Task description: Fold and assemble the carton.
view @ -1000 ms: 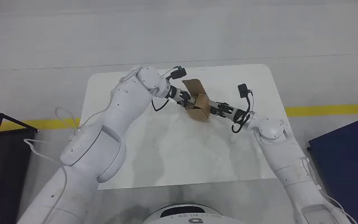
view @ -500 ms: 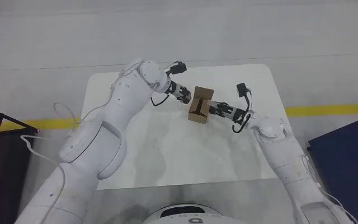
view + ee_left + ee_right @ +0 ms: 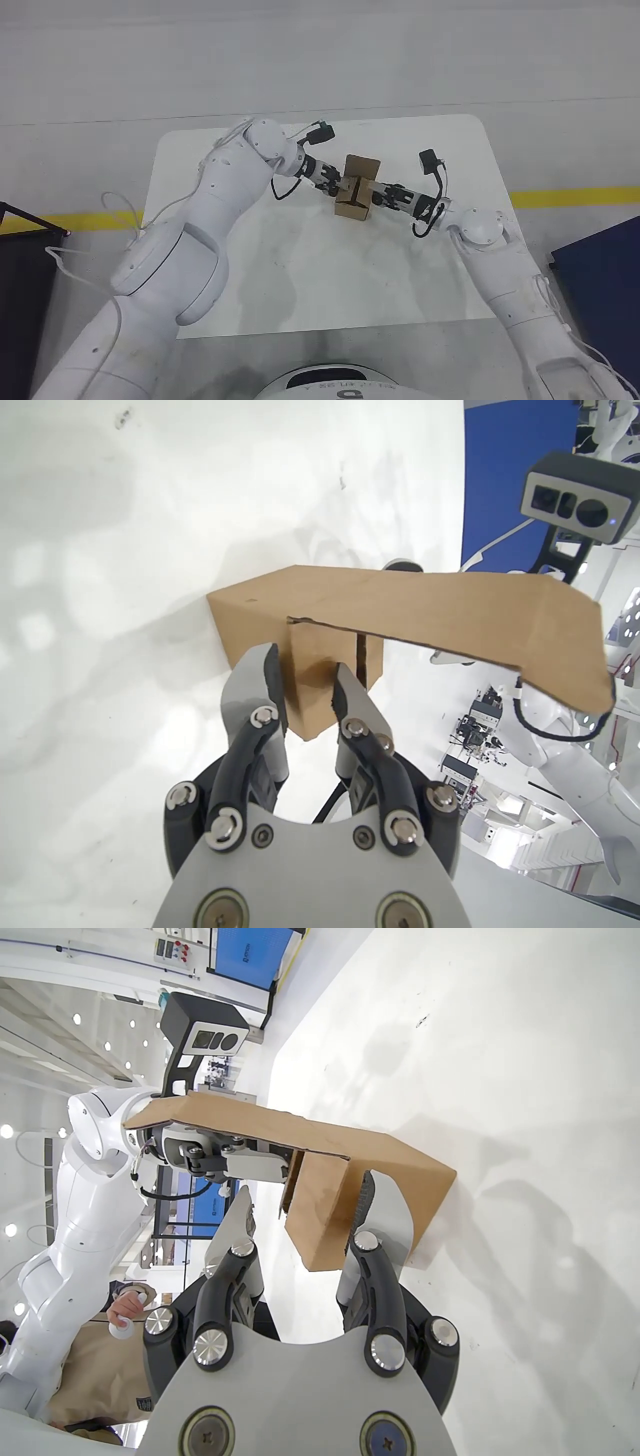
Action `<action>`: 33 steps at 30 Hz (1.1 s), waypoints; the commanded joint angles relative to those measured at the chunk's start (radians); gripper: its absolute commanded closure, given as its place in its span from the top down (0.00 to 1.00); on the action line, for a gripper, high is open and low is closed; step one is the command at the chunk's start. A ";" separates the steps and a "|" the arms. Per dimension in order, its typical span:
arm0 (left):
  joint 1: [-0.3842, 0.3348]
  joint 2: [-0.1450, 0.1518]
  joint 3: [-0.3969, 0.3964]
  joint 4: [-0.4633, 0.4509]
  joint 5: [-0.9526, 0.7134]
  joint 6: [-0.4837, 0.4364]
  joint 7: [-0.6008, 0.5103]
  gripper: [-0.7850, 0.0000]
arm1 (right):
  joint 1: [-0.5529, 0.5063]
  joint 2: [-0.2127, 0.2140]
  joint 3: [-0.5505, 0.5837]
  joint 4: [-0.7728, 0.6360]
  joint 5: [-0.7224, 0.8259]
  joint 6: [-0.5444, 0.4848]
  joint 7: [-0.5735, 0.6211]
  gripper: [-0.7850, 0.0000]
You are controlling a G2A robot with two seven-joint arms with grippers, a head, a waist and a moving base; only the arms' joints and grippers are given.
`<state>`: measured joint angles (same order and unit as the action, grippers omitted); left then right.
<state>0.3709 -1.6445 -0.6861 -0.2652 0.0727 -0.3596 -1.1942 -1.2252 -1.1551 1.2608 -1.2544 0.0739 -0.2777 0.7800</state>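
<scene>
The small brown cardboard carton (image 3: 357,187) sits on the white bench (image 3: 300,280), toward the far side, right between the two arms. It looks like it rests on the bench.

The left jaws are at one end of the carton. They are a little way apart, and a corner of the carton pokes in between them. I do not think they are squeezing it. They look more like they are pushing on that end.

The right jaws are at the other end. They are spread wide. One side lies flat against a short end flap (image 3: 320,1213), and the other side is off in the air, not touching anything.

How far along is the job? I think it is about halfway. The carton is not flat. It stands up as a box with walls, and the short flaps at both ends seem to be bent inward. But one long flap (image 3: 500,635) sticks straight out from the top like a little roof, and it is not folded down. You can see a dark gap under it where the box is open.

So what is left, I think, is to hold the end flaps in, bend the long flap down over them, and tuck it in so the box stays shut.
</scene>
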 commanded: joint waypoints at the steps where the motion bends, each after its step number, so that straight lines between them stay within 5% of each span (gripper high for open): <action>1: -0.001 -0.002 0.005 -0.001 0.012 0.003 -0.007 0.03 | -0.001 0.001 0.000 -0.001 -0.001 0.004 -0.001 0.54; 16: -0.055 -0.019 0.042 -0.014 0.121 0.080 -0.048 0.00 | -0.009 0.005 -0.003 -0.024 -0.011 -0.039 -0.003 0.58; 25: -0.073 -0.008 0.028 0.011 0.136 0.166 -0.021 0.00 | -0.030 0.010 0.001 -0.049 -0.092 -0.275 -0.070 0.97; 28: -0.066 -0.001 0.012 0.016 0.119 0.160 0.003 0.00 | -0.028 0.009 -0.013 -0.033 -0.144 -0.304 -0.101 1.00; 30: -0.060 0.007 -0.005 0.026 0.096 0.147 0.010 0.88 | -0.021 0.007 -0.029 -0.017 -0.182 -0.327 -0.110 1.00; 31: -0.057 0.011 -0.014 0.030 0.082 0.138 0.010 1.00 | -0.017 0.006 -0.036 -0.008 -0.202 -0.337 -0.116 1.00; 33: -0.051 0.020 -0.030 0.040 0.060 0.127 0.008 1.00 | -0.006 0.005 -0.049 0.011 -0.254 -0.341 -0.135 1.00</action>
<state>0.3164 -1.6294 -0.7070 -0.2305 0.1457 -0.2268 -1.1836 -1.2367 -1.1493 1.2188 -1.2539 -0.1502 -0.6198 0.6551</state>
